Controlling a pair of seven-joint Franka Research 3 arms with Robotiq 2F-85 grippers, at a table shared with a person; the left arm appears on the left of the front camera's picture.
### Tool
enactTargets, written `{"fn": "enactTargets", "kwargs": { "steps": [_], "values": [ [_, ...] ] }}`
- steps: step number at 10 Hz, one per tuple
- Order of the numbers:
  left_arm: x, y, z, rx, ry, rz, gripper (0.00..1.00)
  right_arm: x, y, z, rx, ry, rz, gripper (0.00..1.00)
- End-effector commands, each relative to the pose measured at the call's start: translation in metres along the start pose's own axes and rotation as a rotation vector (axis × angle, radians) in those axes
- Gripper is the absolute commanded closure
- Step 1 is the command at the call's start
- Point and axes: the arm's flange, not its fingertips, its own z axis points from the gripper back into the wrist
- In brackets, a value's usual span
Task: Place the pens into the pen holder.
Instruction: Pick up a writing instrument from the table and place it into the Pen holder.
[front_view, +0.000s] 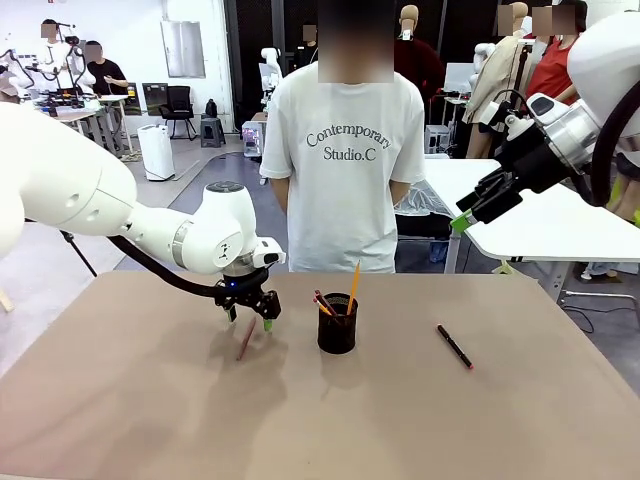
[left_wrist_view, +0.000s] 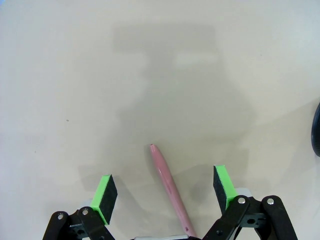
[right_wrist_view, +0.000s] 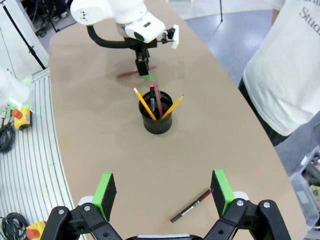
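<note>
The black mesh pen holder (front_view: 337, 323) stands mid-table with several pens upright in it, two of them yellow-orange. A reddish-brown pen (front_view: 246, 340) lies flat on the table to its left. My left gripper (front_view: 250, 312) hovers open just over that pen. In the left wrist view the pen (left_wrist_view: 169, 192) runs between the green pads (left_wrist_view: 105, 192) without touching either. A black pen with a red tip (front_view: 454, 346) lies right of the holder. My right gripper (front_view: 465, 222) hangs open high above the table's right side, looking down on the holder (right_wrist_view: 157, 120) and the black pen (right_wrist_view: 191, 206).
A person in a white T-shirt (front_view: 340, 150) stands at the far edge, hands out of sight. A white table (front_view: 540, 225) sits beyond the right corner. The brown tabletop (front_view: 150, 420) is bare in front.
</note>
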Motion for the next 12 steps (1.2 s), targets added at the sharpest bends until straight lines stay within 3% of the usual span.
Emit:
{"fn": "enactTargets", "kwargs": {
  "steps": [1, 5, 12],
  "values": [
    [0.0001, 0.0039, -0.0030, 0.030, -0.008, -0.006, 0.19, 0.0010, -0.0002, 0.0006, 0.004, -0.005, -0.002, 0.00],
    [-0.0003, 0.0040, -0.0033, 0.033, 0.005, -0.005, 0.99, 0.0010, -0.0002, 0.0006, 0.004, -0.005, -0.002, 0.00],
    [-0.0077, 0.0006, -0.0013, 0.029, 0.042, 0.015, 1.00, 0.0010, -0.0002, 0.0006, 0.004, -0.005, -0.002, 0.00]
  ]
}}
